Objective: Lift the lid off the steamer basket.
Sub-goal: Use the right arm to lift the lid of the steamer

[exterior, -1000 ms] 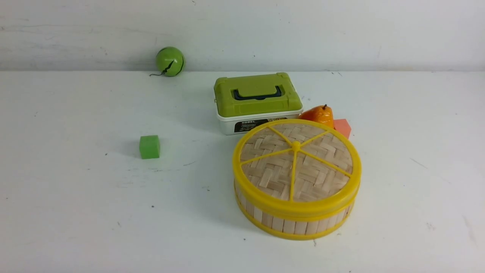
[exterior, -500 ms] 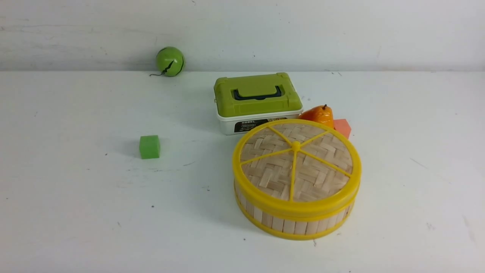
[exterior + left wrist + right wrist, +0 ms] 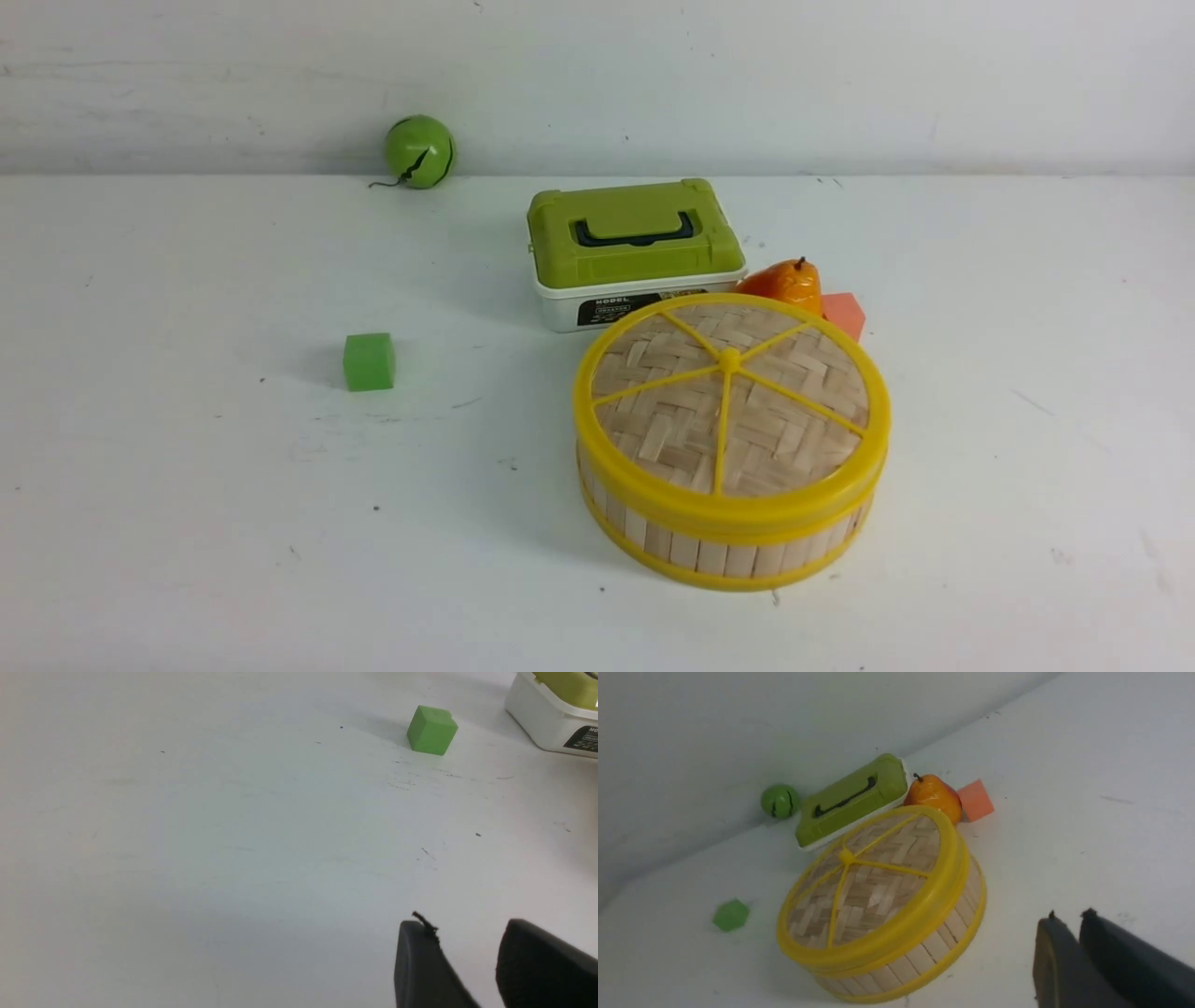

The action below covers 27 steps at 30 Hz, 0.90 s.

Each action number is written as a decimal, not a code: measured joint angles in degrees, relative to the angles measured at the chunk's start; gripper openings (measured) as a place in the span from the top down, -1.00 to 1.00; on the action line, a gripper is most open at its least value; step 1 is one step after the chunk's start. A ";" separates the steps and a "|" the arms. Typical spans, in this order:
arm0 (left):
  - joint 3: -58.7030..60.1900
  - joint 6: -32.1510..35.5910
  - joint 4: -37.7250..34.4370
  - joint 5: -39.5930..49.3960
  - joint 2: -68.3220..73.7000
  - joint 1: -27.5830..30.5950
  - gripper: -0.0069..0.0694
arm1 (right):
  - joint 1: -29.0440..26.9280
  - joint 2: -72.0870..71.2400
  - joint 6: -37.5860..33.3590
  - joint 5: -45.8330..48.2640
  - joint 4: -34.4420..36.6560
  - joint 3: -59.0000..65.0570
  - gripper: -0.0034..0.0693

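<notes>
The lid (image 3: 730, 401), a woven bamboo disc with a yellow rim, spokes and hub, sits closed on the steamer basket (image 3: 728, 551), right of the table's centre. Both show in the right wrist view, the lid (image 3: 873, 882) on the basket (image 3: 934, 947). Neither gripper shows in the front view. My right gripper (image 3: 1069, 915) is shut and empty, above the table beside the basket and apart from it. My left gripper (image 3: 465, 926) is open and empty over bare table, far from the basket.
A white box with a green lid (image 3: 635, 233) stands just behind the basket. An orange pear (image 3: 784, 280) and a coral block (image 3: 845, 313) lie behind it on the right. A green cube (image 3: 369, 361) sits at left; a green ball (image 3: 419, 151) rests at the back wall.
</notes>
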 joint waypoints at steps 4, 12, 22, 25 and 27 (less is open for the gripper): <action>0.00 0.00 0.00 0.00 0.00 0.00 0.19 | 0.00 13.98 -14.63 14.43 -3.67 -16.16 0.97; 0.00 0.00 0.00 0.00 0.00 0.00 0.19 | 3.57 39.95 -34.73 33.43 1.58 -37.98 0.94; 0.00 0.00 0.00 0.00 0.00 0.00 0.19 | 17.51 63.65 -31.99 34.29 -1.13 -52.87 0.91; 0.00 0.00 0.00 0.00 0.00 0.00 0.19 | 21.61 70.66 -29.95 34.29 -3.53 -57.29 0.88; 0.00 0.00 0.00 0.00 0.00 0.00 0.19 | 23.25 74.34 -28.89 34.19 -4.49 -59.78 0.85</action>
